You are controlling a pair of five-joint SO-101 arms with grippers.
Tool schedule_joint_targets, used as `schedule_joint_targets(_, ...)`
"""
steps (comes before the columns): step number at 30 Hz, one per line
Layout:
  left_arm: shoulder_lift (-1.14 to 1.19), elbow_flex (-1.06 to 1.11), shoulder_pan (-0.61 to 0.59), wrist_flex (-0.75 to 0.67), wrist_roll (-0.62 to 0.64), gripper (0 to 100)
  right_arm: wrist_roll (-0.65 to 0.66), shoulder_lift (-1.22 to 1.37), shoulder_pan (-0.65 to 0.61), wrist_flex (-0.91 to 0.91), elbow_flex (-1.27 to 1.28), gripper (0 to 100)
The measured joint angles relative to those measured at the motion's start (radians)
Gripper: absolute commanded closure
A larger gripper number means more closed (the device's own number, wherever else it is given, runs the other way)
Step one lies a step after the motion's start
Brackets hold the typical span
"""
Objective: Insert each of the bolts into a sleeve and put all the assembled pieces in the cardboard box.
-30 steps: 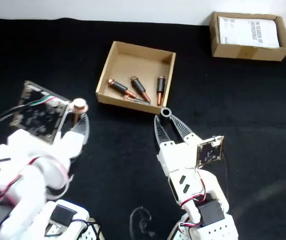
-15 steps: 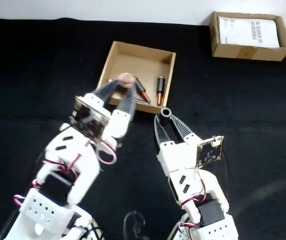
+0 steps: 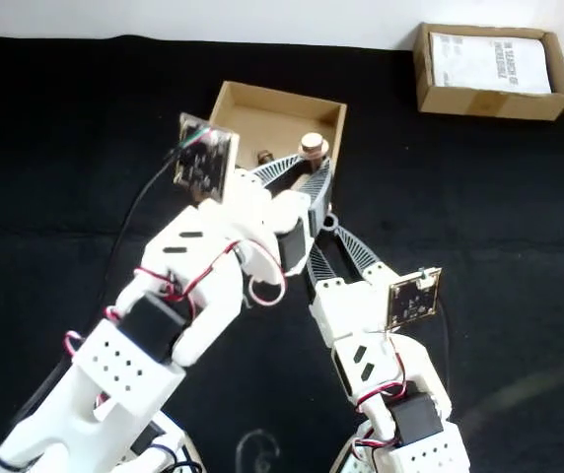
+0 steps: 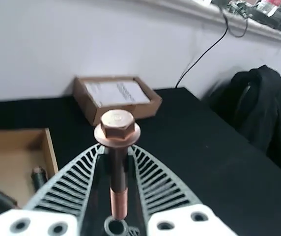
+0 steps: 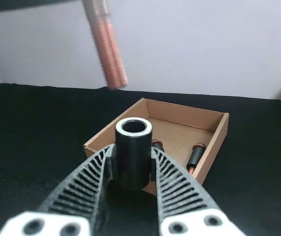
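Pinching bolt (image 4: 117,125) nearly upright in left gripper (image 4: 116,147), tip above and slightly aside of upright sleeve (image 5: 133,162) clamped in right gripper (image 5: 133,149).

You've got two white plastic shells, left arm (image 3: 193,266) and right arm (image 3: 381,360), with black servo blocks (image 3: 154,320) at the joints. Red, white and black wires (image 3: 169,279) loop along both. Your left gripper (image 4: 116,147) and right gripper (image 5: 133,147) have dark ribbed lattice fingers (image 4: 67,182) on white bases with round holes. There's a dark circuit board (image 3: 206,158) on the left wrist and a tan-edged dark circuit board (image 3: 415,299) on the right.
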Motion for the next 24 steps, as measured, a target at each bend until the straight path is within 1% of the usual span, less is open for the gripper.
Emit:
schedule_joint_targets(3, 0.037, -0.023, 0.0, 0.026, 0.021, 99, 0.0, 0.0, 0.0, 0.0, 0.0, 99.2)
schedule_joint_targets(10, 0.06, -0.023, 0.002, 0.029, 0.026, 99, 0.0, 0.0, 0.0, 0.0, 0.0, 99.2)
schedule_joint_targets(22, 0.061, 0.094, 0.009, 0.029, 0.029, 99, 0.0, 0.003, -0.002, 0.002, 0.0, 99.2)
schedule_joint_targets(24, 0.06, 0.109, 0.025, 0.021, 0.028, 99, 0.0, 0.003, -0.002, 0.002, 0.0, 99.2)
